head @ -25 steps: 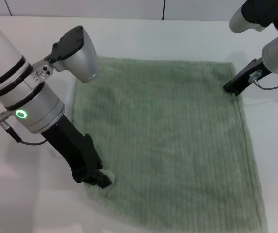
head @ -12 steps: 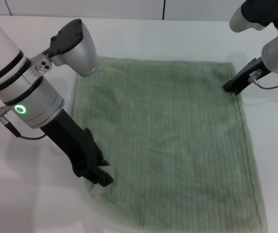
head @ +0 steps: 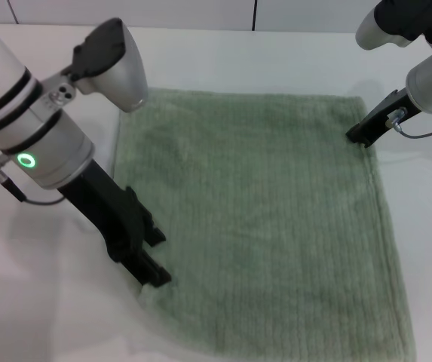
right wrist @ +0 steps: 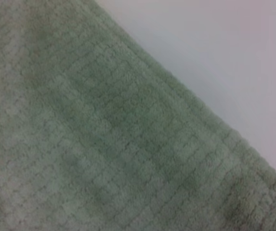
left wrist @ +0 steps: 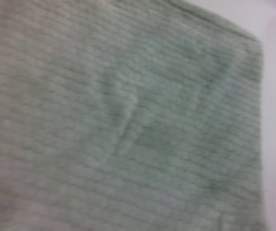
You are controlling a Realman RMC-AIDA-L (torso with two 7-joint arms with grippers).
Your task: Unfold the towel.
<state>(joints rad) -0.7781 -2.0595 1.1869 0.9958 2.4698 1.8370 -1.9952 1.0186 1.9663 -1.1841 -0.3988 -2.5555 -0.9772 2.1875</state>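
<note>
The pale sage-green towel (head: 268, 226) lies spread flat on the white table (head: 200, 60), far wider than the grippers. My left gripper (head: 160, 258) is at its near left corner, jaws apart, and the corner is just dropping from them. My right gripper (head: 360, 136) rests its tip at the towel's far right corner. The left wrist view shows ribbed towel (left wrist: 128, 125) with a slight crease. The right wrist view shows the towel's hemmed edge (right wrist: 128, 144) against the bare table (right wrist: 224, 57).
Bare white table surrounds the towel: a strip at the far side, a wide band at the left (head: 35, 302) and a narrow one at the right (head: 427, 226). A wall panel (head: 200, 13) runs along the table's far edge.
My left arm has shifted slightly left and back, and its jaws have parted off the near left corner, which is now dropping to the table. The right arm has not moved.
</note>
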